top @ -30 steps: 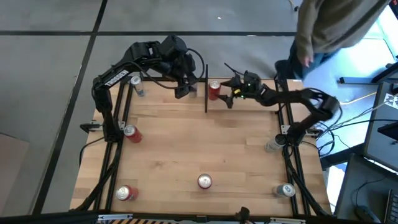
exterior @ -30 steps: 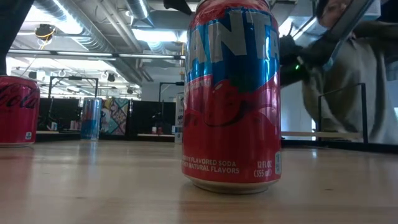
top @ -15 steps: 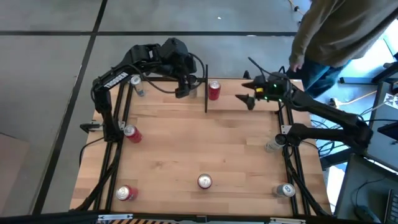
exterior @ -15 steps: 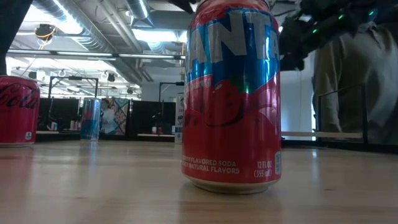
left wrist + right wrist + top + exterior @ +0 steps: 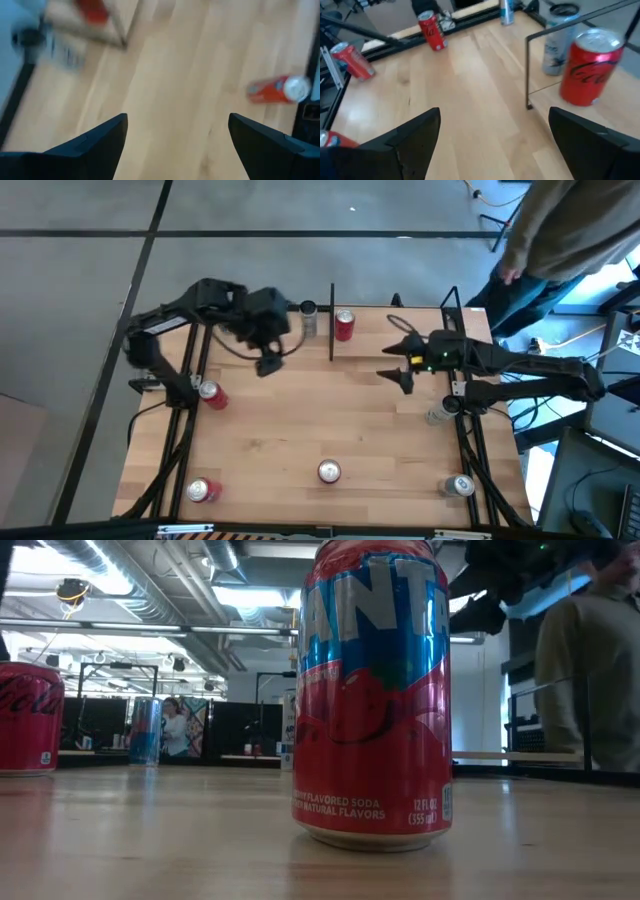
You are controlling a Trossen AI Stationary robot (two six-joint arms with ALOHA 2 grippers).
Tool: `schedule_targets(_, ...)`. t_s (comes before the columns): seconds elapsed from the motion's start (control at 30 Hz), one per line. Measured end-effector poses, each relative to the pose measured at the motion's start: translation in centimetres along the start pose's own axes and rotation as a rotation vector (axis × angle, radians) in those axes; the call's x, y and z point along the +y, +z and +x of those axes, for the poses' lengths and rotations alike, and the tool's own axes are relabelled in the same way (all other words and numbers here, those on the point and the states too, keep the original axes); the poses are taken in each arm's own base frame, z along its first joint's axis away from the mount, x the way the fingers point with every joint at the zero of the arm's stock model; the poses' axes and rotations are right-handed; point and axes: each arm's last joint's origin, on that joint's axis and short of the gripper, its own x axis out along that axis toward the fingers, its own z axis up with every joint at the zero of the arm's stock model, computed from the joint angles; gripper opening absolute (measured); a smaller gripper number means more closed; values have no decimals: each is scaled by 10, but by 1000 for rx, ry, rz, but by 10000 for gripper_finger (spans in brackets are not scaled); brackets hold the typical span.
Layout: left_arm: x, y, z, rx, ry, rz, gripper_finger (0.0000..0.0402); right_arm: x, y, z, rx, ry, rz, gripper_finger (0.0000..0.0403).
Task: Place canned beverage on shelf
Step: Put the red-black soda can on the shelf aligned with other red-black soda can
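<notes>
Standing upright on the shelf (image 5: 331, 345) at the far edge of the table is a red Coca-Cola can (image 5: 344, 325) on one side of the thin black divider panel (image 5: 331, 320), and a silver can (image 5: 308, 318) stands on the table on the other, while more cans wait on the open wooden table (image 5: 330, 415): a red Fanta can (image 5: 328, 471) near the front centre, a red can (image 5: 210, 393) by the left frame, another red can (image 5: 201, 491) at the front left, and silver cans at the front right (image 5: 459, 486) and right edge (image 5: 438, 415). The left gripper (image 5: 268, 363) hangs over bare wood to the left of the shelf with its fingers spread wide and nothing between them, as the left wrist view confirms. The right gripper (image 5: 398, 365) hovers over the right part of the table, likewise spread and empty. A person (image 5: 560, 240) stands beyond the table's far right corner. Any of these cans will likely be rigid enough if full, fairly weighty for its size, and smooth-walled, so slippery under hard pads; squeezing too firmly could dent thin aluminium. The best hold is probably across the mid-height of the cylinder, fingers on opposite sides, keeping the can vertical so it sets down flat on the shelf floor.
</notes>
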Motion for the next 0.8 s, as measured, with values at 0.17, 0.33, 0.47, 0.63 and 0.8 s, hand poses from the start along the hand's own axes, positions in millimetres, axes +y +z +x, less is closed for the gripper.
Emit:
schedule_targets(0.17, 17, -60, -12, 24, 76, -186, 334, 15, -3, 1, 15, 63, 1, 360)
schedule_targets(0.33, 30, -112, -2, 77, 135, -366, 334, 25, -6, 0, 19, 78, 31, 360)
schedule_targets(0.47, 37, -136, 21, 166, 172, -450, 334, 31, -8, 0, 8, 54, 46, 360)
schedule_targets(0.63, 42, -154, 53, 312, 193, -455, 334, 36, -9, -1, -1, 43, 68, 360)
schedule_targets(0.8, 45, -167, 73, 405, 225, -397, 334, 40, -10, -2, 1, 52, 106, 360)
